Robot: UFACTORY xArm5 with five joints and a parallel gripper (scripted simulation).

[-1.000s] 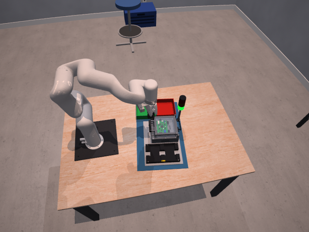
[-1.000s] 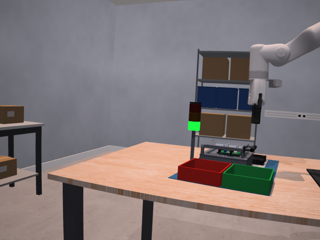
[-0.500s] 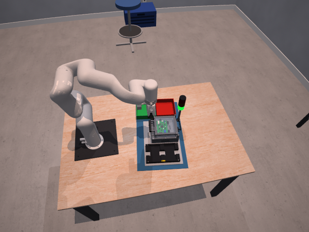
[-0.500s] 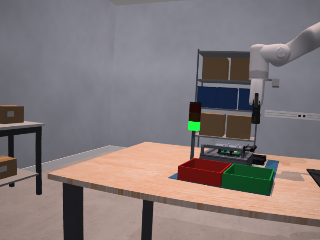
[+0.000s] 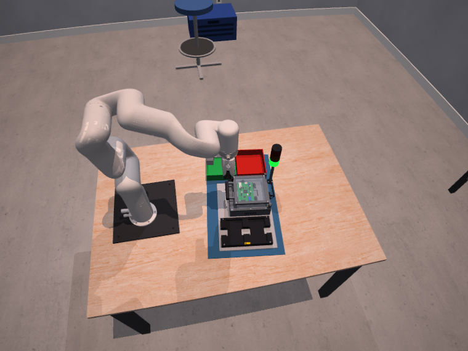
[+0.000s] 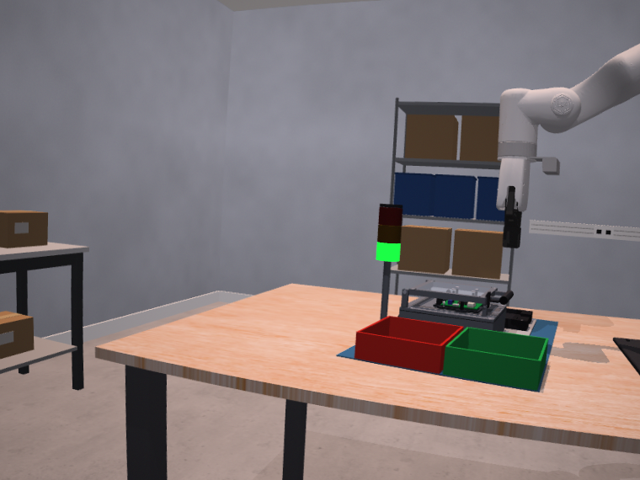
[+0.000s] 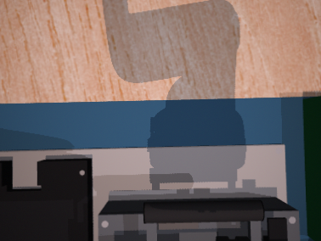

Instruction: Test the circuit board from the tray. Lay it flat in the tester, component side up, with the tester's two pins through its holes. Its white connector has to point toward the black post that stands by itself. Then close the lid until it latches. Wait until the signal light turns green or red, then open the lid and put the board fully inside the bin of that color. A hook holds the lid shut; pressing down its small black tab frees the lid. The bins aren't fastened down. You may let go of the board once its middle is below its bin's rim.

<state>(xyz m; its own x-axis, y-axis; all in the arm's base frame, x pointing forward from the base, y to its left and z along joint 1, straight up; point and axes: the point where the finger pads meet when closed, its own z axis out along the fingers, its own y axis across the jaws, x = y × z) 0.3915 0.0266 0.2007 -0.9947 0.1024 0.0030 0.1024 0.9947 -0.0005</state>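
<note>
Apparently, circuit board [image 5: 246, 191] [image 6: 458, 305] flat, long axis toward the bins [image 5: 249, 165] [image 6: 398, 351].

The light [image 5: 274, 162] [image 6: 388, 252] below the hand [image 5: 228, 175] [image 6: 511, 242] glows green. Beneath it, one bin [image 5: 250, 164] [image 6: 400, 351] is red, the other [image 5: 214, 169] [image 6: 493, 365] green. The mat [image 5: 214, 234] [image 6: 548, 330] [image 7: 106, 120] is blue.

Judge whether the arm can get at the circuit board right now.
Probably not yet: the circuit board lies under the tester's lowered lid. The gripper, shut and empty above the tester, likely needs that lid opened first.
</note>
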